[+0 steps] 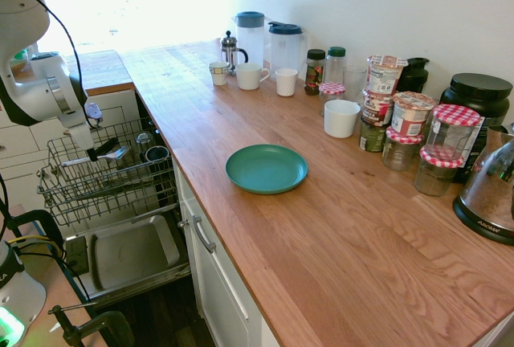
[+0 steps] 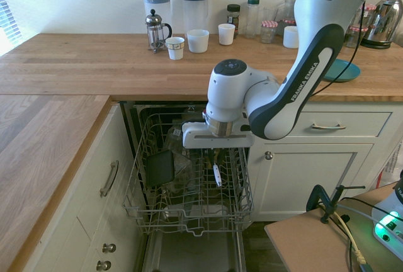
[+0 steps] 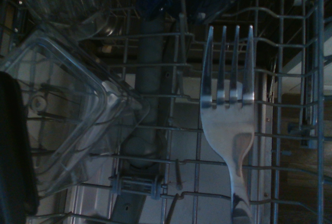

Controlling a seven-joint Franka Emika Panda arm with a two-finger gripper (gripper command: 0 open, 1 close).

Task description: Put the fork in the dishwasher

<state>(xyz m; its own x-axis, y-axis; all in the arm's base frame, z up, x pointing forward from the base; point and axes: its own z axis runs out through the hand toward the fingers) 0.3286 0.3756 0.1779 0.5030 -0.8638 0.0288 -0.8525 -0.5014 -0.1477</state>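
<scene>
- I read the white arm's two-finger end effector (image 2: 216, 157) as pointing straight down into the dishwasher's pulled-out grey wire dish rack (image 2: 189, 212).
- The end effector is closed on the handle of the slim, shiny silver metal fork (image 2: 216, 174); the fork is held roughly level across the fingers with its tines pointing sideways.
- In the wrist view the fork (image 3: 228, 125) shows four tines over the rack wires (image 3: 155, 136); I cannot tell whether the tines touch the wires.
- In the first exterior view the fork (image 1: 113, 153) lies within the rack's outline (image 1: 104, 182), above the lowered stainless-steel inner door panel (image 1: 132, 255).
- Rack contents: a clear plastic container (image 3: 57, 115), a dark flat item (image 2: 160, 168) and a dark blue cup (image 1: 157, 154).
- On the wooden surface (image 1: 321, 226) sits a round green plate (image 1: 267, 169), well apart from the dishwasher.
- Near the wall stand two blue-lidded clear jugs (image 1: 269, 42), a small glass French press (image 1: 231, 51) and white cups (image 1: 250, 76).
</scene>
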